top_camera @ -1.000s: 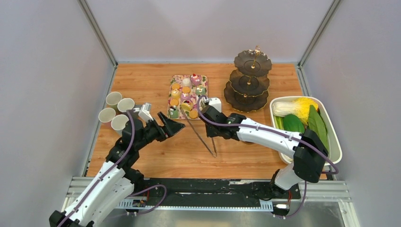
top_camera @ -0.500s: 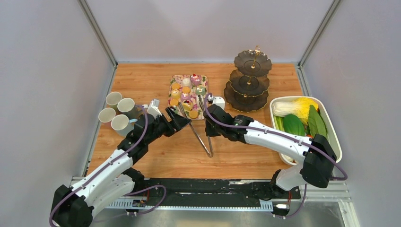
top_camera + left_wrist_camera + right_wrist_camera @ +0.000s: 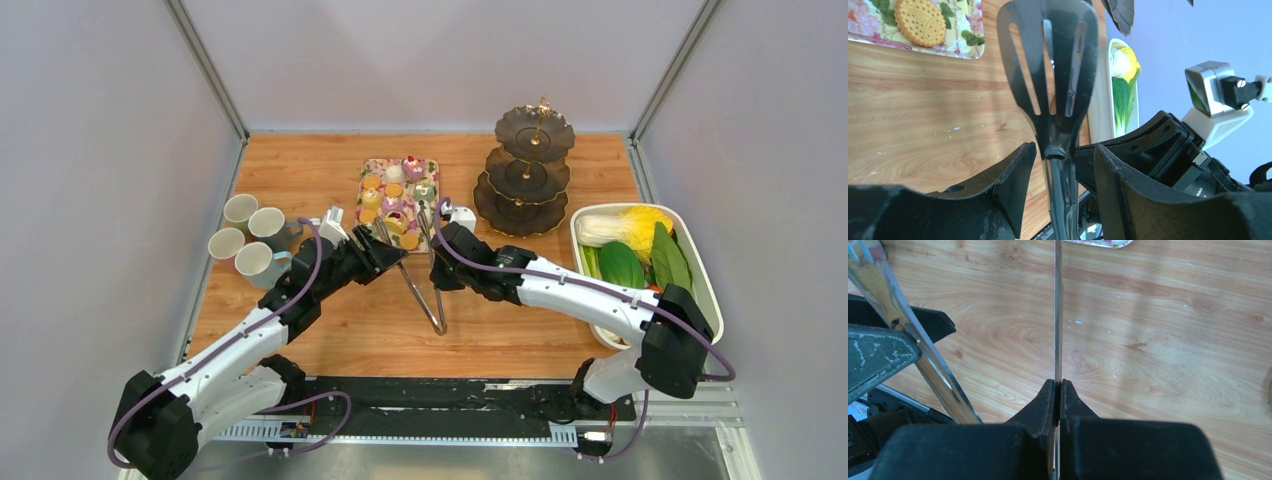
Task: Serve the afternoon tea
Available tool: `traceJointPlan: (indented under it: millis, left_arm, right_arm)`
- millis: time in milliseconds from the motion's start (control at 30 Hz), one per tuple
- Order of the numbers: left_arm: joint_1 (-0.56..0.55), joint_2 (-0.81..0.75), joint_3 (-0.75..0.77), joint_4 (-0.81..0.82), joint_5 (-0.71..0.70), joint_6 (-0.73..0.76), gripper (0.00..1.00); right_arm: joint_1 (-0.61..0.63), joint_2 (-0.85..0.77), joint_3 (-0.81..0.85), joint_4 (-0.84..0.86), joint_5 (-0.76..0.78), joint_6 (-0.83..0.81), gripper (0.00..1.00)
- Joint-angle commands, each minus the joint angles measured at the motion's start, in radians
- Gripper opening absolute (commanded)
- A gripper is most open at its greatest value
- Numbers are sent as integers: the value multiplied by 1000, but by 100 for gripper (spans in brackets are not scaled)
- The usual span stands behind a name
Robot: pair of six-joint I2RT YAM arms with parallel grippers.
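Observation:
Metal tongs (image 3: pixel 412 285) stand as a V over the table, its tip toward me, in front of a floral tray (image 3: pixel 433 172) of small colourful cakes (image 3: pixel 392 205). My right gripper (image 3: pixel 436 268) is shut on the tongs' right arm (image 3: pixel 1058 315), seen edge-on between its pads (image 3: pixel 1058 387). My left gripper (image 3: pixel 385 258) straddles the other arm below its slotted head (image 3: pixel 1048 75). Its jaws (image 3: pixel 1064 150) are partly closed, with a thin gap on each side. The dark three-tier stand (image 3: pixel 527 170) is at the back right. Pastel mugs (image 3: pixel 250 238) cluster at the left.
A white tub (image 3: pixel 705 300) of vegetables sits at the right edge, close to my right arm's elbow. The mugs lie just behind my left forearm. Grey walls close in the table on three sides.
My left arm has reached right to the tongs, and its jaws have narrowed around their left arm. The right gripper has swung the tongs slightly while keeping its grip.

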Motion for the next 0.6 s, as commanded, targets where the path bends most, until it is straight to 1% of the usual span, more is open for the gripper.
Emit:
traceJointPlan:
  millis: [0,67,100,200,233,333,400,433,567]
  left_arm:
    - [-11,13,0,73,-15,-29,55]
    - [-13,16,0,80,-17,-33,50]
    - [-15,16,1,80,-18,-36,44]
    - [-17,17,3,79,-26,-42,35]
    - [-18,18,3,79,-27,-47,30]
    - [-19,18,1,78,-32,-62,18]
    - [-19,18,-1,77,-34,-67,14]
    - [-20,18,-2,76,-35,-72,11]
    - [-19,18,-6,76,-40,-85,4]
  right_arm:
    - [2,-37,-10,58,-14,23,0]
    - [2,-37,-10,61,-16,23,0]
    - [1,-37,-12,64,-19,22,0]
    - [2,-39,-15,66,-21,19,0]
    - [2,-41,-16,69,-21,18,0]
    - [1,-47,-16,75,-21,10,0]
    - [2,-51,-13,77,-21,4,0]
    - [1,-53,-11,79,-21,0,0]
    - [2,-64,-9,82,-14,-13,14]
